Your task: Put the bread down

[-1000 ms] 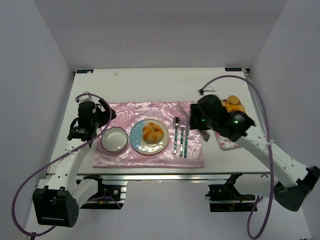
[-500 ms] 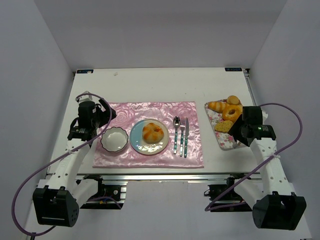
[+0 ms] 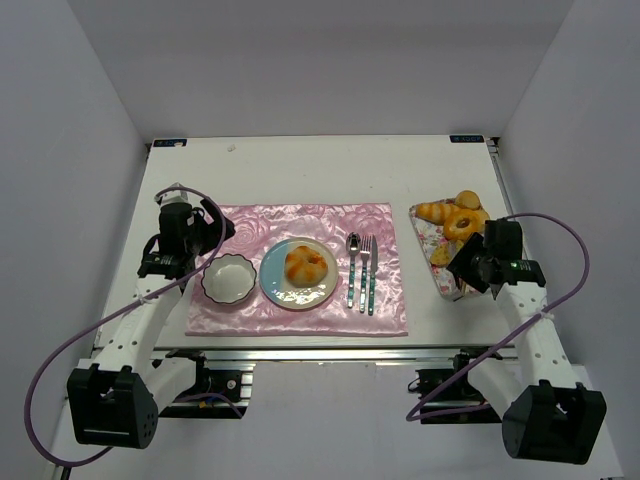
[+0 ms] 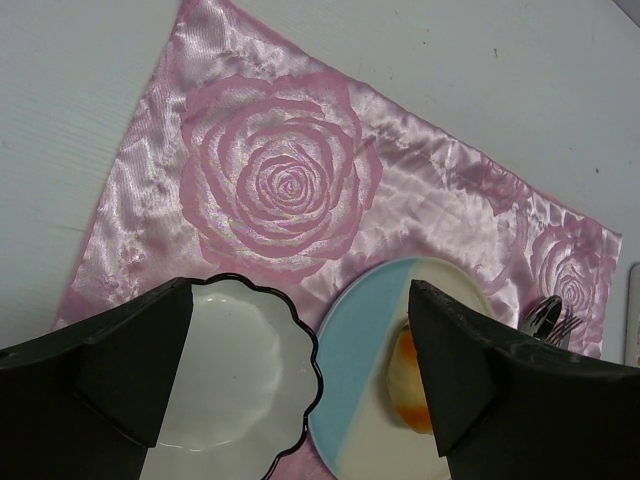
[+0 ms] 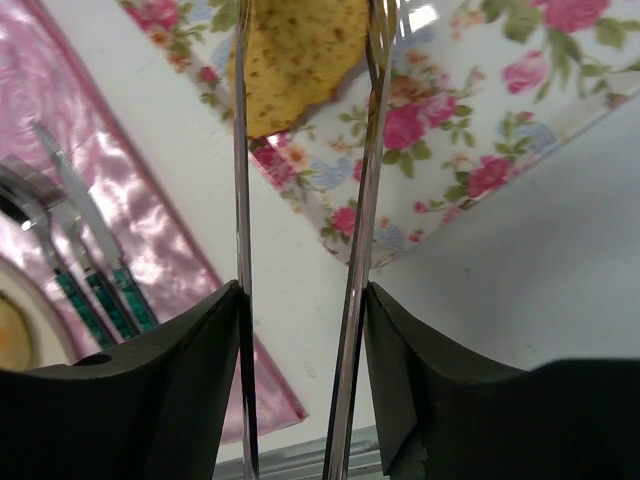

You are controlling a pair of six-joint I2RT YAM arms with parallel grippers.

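Bread piece (image 5: 300, 90), the flat yellow-brown speckled one, sits between the two thin metal blades (image 5: 241, 200) on the right hand (image 5: 306, 30). The blades hug both its edges, but honestly I can't tell if they're squeezing it or just straddling it. It's lying on the floral tray (image 5: 470, 150), glossy stuff, at the placemat-side edge.

My worry: those blades are slick and skinny and the bread looks soft and crumbly. It could slip, twist out or tear on the lift, maybe dragging the tray across the desk (image 5: 520, 290).

Further out, teal-handled cutlery (image 5: 95, 295) lies on the shiny pink satin placemat (image 5: 150, 230). The blue-and-cream plate (image 3: 272, 290) already carries a round glazed bun (image 3: 306, 265), so room's tight. Left hand (image 4: 300, 370) hangs spread and empty over the scalloped white bowl (image 4: 230, 380).
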